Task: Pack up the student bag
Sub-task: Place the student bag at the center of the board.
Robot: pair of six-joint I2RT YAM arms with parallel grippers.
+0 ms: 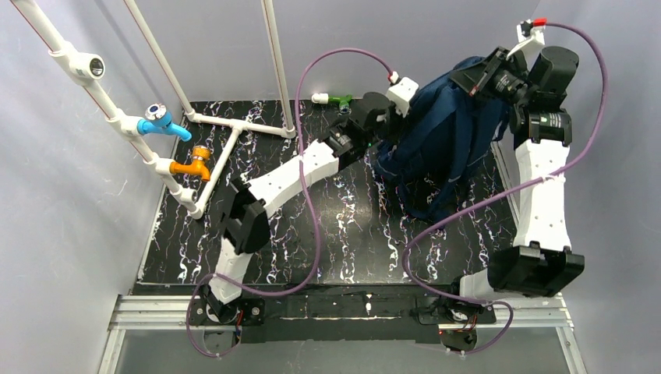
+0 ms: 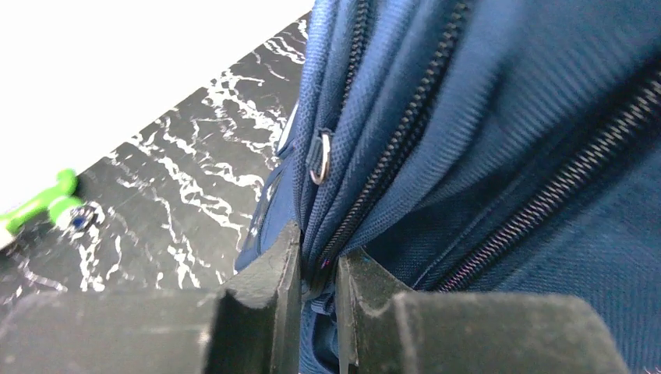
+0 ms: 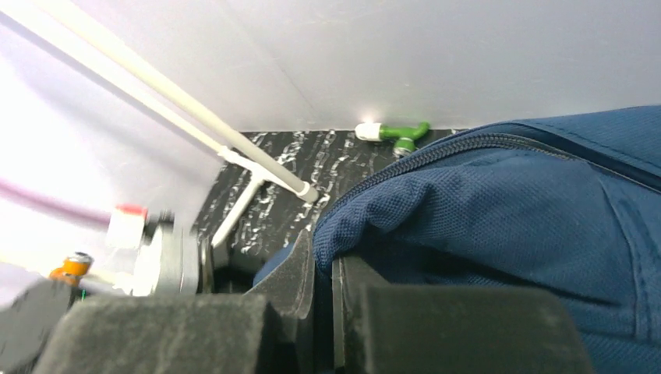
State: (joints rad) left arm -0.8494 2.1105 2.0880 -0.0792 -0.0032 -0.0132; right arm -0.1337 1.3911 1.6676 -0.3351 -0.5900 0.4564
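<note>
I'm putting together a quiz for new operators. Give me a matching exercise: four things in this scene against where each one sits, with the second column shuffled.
Things
1. student bag
2. green tap
3. orange tap
4. blue tap

Places
A. higher up on the slanted white pipe
B. far edge of the table, by the back wall
C. lower down on that pipe
D. far right part of the table

Pairs: 1-D, 2-B, 3-C, 4-A
</note>
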